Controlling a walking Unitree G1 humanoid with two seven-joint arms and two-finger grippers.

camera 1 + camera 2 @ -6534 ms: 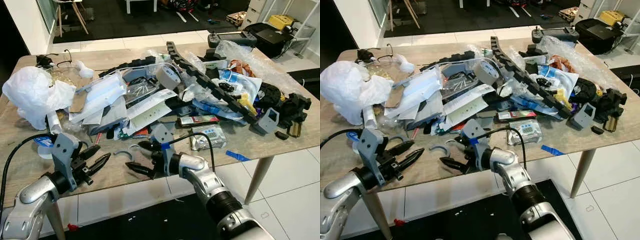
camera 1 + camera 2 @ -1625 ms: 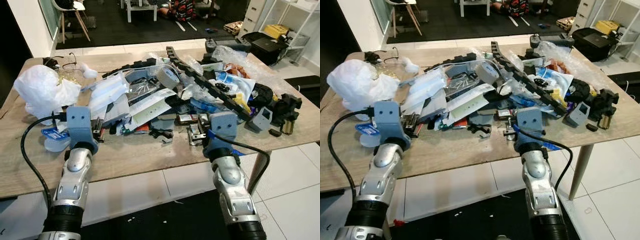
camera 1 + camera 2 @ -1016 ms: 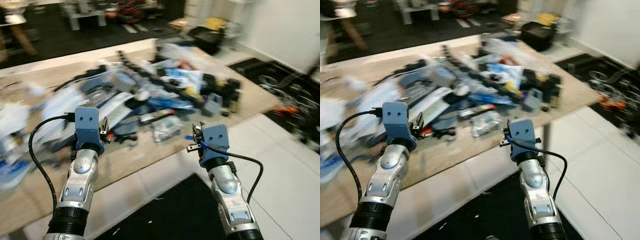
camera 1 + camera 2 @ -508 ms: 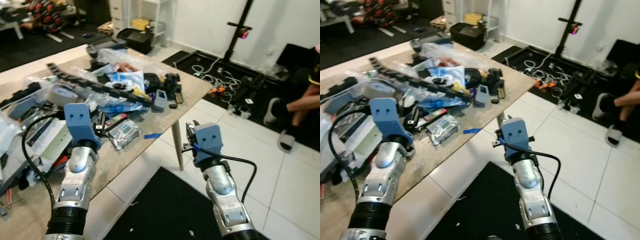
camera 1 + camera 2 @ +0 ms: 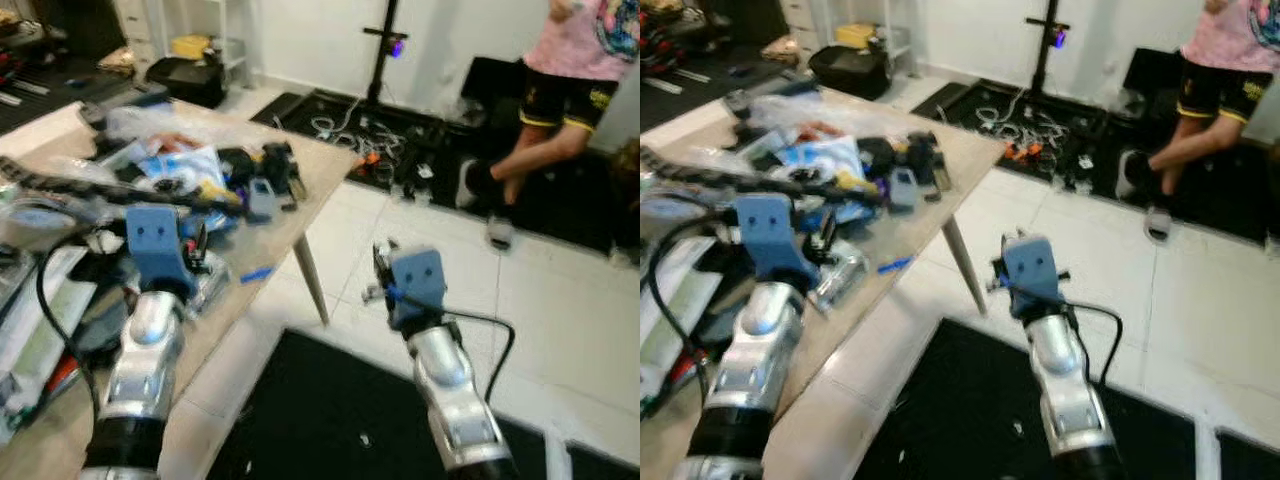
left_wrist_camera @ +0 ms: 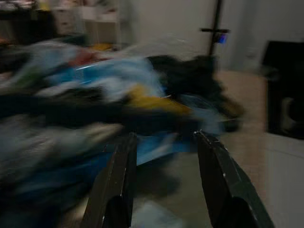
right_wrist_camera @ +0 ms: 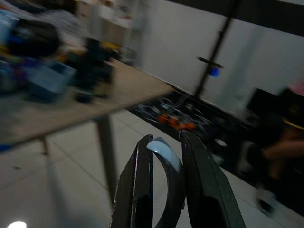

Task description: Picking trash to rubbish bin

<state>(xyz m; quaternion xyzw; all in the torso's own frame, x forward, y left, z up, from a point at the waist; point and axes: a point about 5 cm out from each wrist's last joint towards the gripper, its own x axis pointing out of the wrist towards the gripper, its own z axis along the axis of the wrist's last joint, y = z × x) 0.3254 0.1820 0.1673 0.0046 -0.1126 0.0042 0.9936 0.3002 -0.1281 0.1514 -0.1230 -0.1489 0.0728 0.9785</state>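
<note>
White curved scrap between right hand fingers.

Left gripper jaws stand parted with nothing between them, above the wooden surface, facing a blurred heap of blue, yellow and black clutter, with a dark stand against the far wall.

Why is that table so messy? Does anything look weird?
Yes. The wooden table is heaped with jumbled clutter: bags, wrappers and black parts. The right end effector grips a pale curved scrap, held out over the floor. The left end effector is open.
</note>
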